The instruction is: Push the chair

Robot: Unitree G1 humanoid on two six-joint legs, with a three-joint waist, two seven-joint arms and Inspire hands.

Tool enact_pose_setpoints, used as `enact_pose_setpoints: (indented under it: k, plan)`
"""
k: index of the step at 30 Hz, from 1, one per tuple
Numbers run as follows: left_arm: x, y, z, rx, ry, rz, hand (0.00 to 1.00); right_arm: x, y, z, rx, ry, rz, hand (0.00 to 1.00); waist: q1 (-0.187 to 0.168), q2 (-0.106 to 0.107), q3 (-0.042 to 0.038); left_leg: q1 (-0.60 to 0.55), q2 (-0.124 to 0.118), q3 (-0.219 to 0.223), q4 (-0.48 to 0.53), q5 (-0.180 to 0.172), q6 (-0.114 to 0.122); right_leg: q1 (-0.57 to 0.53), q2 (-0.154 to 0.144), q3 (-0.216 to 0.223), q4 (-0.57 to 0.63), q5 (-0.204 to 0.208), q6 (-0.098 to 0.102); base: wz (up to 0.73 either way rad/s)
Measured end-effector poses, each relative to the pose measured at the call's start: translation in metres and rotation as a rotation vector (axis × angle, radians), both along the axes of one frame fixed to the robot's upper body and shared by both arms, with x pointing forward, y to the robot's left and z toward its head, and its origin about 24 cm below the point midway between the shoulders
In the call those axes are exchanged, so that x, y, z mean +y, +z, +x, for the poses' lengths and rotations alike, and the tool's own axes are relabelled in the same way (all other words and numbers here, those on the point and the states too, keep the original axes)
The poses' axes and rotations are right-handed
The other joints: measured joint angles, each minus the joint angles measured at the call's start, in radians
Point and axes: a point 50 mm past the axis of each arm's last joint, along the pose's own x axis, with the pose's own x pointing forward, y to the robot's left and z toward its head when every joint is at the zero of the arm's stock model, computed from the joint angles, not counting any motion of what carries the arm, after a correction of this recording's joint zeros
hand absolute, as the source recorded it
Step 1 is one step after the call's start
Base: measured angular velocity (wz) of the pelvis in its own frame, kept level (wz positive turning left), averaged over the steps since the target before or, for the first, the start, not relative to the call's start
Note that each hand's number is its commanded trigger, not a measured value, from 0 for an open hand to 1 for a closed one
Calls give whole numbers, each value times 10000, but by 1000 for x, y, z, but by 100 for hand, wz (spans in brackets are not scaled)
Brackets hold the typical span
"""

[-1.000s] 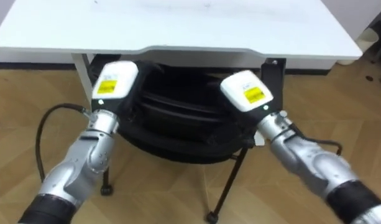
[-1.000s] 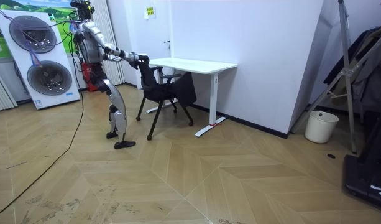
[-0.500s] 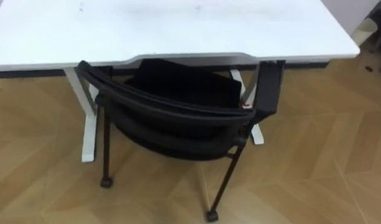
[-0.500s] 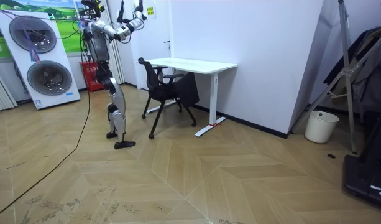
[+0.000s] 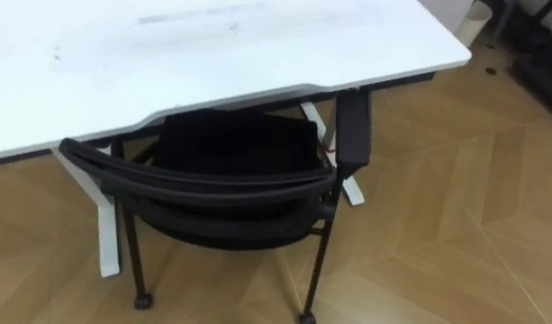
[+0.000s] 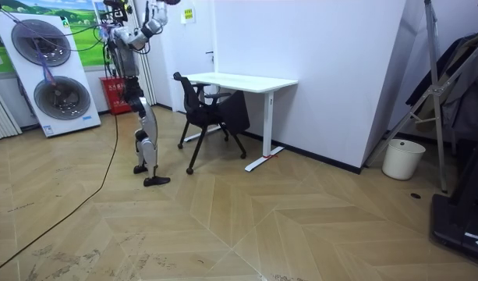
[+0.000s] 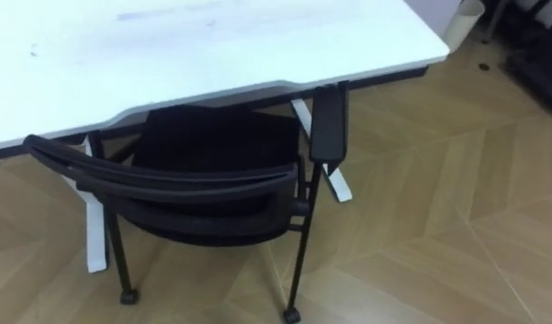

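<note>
Up by the head, hands (image 6: 156, 8): both are lifted high in the room view, way too small to say if they're spread or curled, so can't tell.
Just changed: a second ago both were planted on the chair back, pushing. Half a second ago they'd already let go, and now the arms are up even higher.
Chair (image 5: 212, 193): seat is tucked under the desk (image 5: 167, 54), with the backrest just outside the front edge. The armrest (image 5: 353, 130) on the robot's right pokes up beside that edge.
Casters (image 5: 142, 301): the ones I can see sit flat on the floor, nothing tipped.
Chair vs. half a second ago: same spot in the room view. The eye views have slid sideways, but that's the head turning, not the chair.
Task read: looks pretty much done to me, push finished and nothing touching the chair.
Eye views give: a close look at how far in the seat sits.
Room view gives: the robot standing a step behind the chair, washers (image 6: 47, 74) behind it, and a bin (image 6: 400, 158) well off to that view's right.
</note>
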Motion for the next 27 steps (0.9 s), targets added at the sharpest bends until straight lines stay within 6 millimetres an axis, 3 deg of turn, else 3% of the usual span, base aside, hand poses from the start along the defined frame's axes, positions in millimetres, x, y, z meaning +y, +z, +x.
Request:
enact_pose_setpoints:
  k: [2,3,4,5,6,7,8,10,11,13,14,15,16,19,21,23,24,27]
  plan:
    - [16,-18,-17,-6,370,-1006,0,-21,-14,-16,-51,-90,1312,0,-85,74,-25,27,-18,31,-9,-2,3,17,-16,22,2,-13,18,0]
    - [27,-39,-30,31,570,-1999,0,-35,-32,-26,-161,39,2577,0,-77,100,-39,86,-33,35,-24,-3,4,68,-32,24,21,-35,40,0]
    - [37,-68,-45,206,849,-3184,0,-51,-58,-39,-208,72,4089,0,-52,134,-36,149,-37,80,-48,-5,6,104,-28,70,39,-62,55,0]
    - [40,-85,-54,347,1047,-3840,0,-58,-75,-47,-175,33,4913,0,-30,182,-51,169,-36,101,-49,-14,19,103,-8,127,39,-66,62,-8]
    - [45,-123,-72,463,1447,-5400,0,-71,-108,-64,-214,-22,6759,0,-8,237,-89,187,-26,104,-53,-66,88,89,22,193,41,-84,80,-5]
    - [44,-158,-88,644,1791,-6935,0,-79,-147,-83,-135,-256,8625,0,9,276,-70,183,-19,102,-73,-106,108,78,35,205,56,-121,94,0]
    - [42,-175,-98,769,1982,-7616,0,-80,-170,-93,-29,-386,9583,0,50,301,-55,182,-18,103,-75,-112,103,79,41,222,69,-128,95,0]
    - [26,-251,-134,1680,2943,-10563,0,-62,-267,-139,712,-899,13679,0,107,328,-59,220,-6,109,-132,-142,88,80,49,269,202,-227,89,0]
    - [20,-272,-143,2114,3291,-11312,0,-53,-292,-150,938,-1060,14794,0,171,375,-68,268,-2,120,-154,-144,85,112,55,283,191,-230,90,-5]
    - [-14,-354,-185,4650,4795,-14197,0,-17,-388,-205,2058,-2750,19085,0,176,521,-18,514,13,84,-144,-233,62,328,56,274,177,-284,99,2]
    - [-24,-372,-196,5354,5114,-14881,0,-5,-407,-218,2444,-3277,20027,0,112,576,-43,533,4,52,-116,-272,59,370,28,265,178,-328,118,20]
    - [-49,-401,-217,6736,5601,-16077,0,21,-439,-244,3237,-4276,21658,0,-28,628,-96,540,-7,-11,-30,-373,42,430,-49,202,212,-431,216,11]
    - [-75,-421,-238,7993,5941,-17092,0,48,-461,-262,4292,-4994,22892,0,-16,706,-86,543,-3,30,-14,-393,43,410,-67,239,231,-445,229,4]
    - [-116,-446,-273,9787,6653,-19193,0,95,-488,-293,6552,-6453,24990,0,-82,731,-74,590,-27,101,-30,-386,64,414,-20,282,371,-451,160,-8]
    - [-126,-451,-280,10426,6650,-19845,0,103,-491,-299,7002,-6798,25561,0,-81,699,-47,713,-28,136,-42,-415,76,439,-7,305,383,-478,168,-7]
    - [-130,-454,-281,11212,6440,-20123,0,105,-494,-291,7941,-6484,25584,0,-32,631,-12,803,-23,243,-62,-454,70,481,15,385,377,-476,166,-14]
    - [-133,-457,-279,11966,6192,-20206,0,103,-497,-277,8925,-6024,25342,0,-12,611,-1,838,-6,350,-65,-464,87,490,55,498,341,-432,171,-22]
    - [-136,-464,-253,14075,4939,-19742,0,103,-504,-237,10680,-4743,24793,0,-100,585,17,828,-1,404,-50,-446,124,539,88,541,180,-297,182,-8]
